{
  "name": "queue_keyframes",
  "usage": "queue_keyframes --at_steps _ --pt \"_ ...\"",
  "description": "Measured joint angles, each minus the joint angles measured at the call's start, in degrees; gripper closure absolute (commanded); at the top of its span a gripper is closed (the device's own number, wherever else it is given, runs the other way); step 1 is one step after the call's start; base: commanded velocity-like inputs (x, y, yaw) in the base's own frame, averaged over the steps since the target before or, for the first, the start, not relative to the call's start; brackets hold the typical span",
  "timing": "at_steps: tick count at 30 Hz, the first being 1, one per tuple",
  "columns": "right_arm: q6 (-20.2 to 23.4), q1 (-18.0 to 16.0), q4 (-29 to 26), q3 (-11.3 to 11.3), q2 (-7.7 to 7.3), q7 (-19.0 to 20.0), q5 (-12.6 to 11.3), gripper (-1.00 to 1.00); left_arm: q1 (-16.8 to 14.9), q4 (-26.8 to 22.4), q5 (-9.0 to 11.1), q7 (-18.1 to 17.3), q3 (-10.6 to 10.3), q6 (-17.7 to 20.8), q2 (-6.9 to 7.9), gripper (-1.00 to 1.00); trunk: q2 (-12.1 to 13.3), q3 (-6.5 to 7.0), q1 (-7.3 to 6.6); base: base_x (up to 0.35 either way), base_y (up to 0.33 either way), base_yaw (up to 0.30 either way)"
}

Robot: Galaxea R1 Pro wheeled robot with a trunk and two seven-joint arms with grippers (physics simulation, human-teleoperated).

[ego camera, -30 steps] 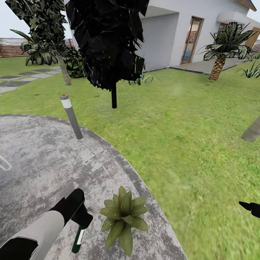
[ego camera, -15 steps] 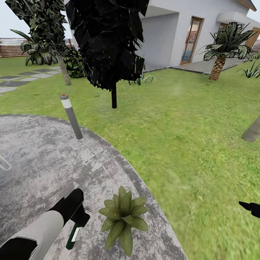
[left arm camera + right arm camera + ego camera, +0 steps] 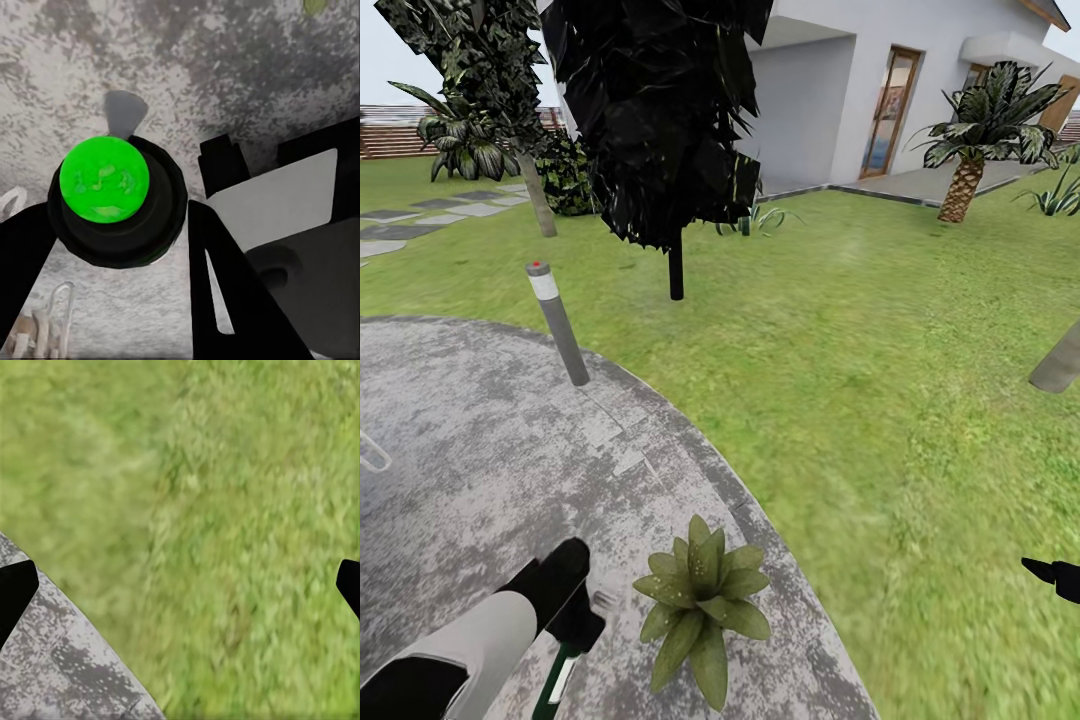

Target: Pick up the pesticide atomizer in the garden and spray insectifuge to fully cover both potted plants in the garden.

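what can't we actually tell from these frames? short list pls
- Pesticide atomizer trigger head, head view: hidden behind the left gripper; lower body cut off by the frame edge.
- Potted plant pot, head view: covered by its own leaves.
- Second potted plant: cannot be made out anywhere.
- Right gripper, head view: cut off by the edge; right wrist view gives two dark fingertips set wide apart.

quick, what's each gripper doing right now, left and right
Left gripper: closed on the pesticide atomizer, beside the potted plant.
Right gripper: open, empty, above the lawn.
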Motion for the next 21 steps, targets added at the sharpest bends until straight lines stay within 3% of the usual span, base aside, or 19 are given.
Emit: queue_keyframes --at_steps 8,14,21 --pt "0.0 0.0 -0.1 0.0 0.02 0.0 0.0 -1.0 -0.1 -0.1 0.0 0.1 0.3 0.0 0.06 1.0 0.0 0.0 0.0 0.0 0.0 0.0" --pt "0.0 0.0 -0.1 0.0 0.01 0.0 0.0 -1.0 -0.3 -5.1 0.0 0.1 0.4 0.3 0.07 1.0 0.0 0.0 0.0 0.0 0.0 0.0" --pt "0.0 0.0 -0.1 0.0 0.01 0.0 0.0 -1.0 -0.5 -5.5 0.0 0.1 0.5 0.3 0.07 1.0 0.0 -0.04 0.0 0.0 0.0 0.019"
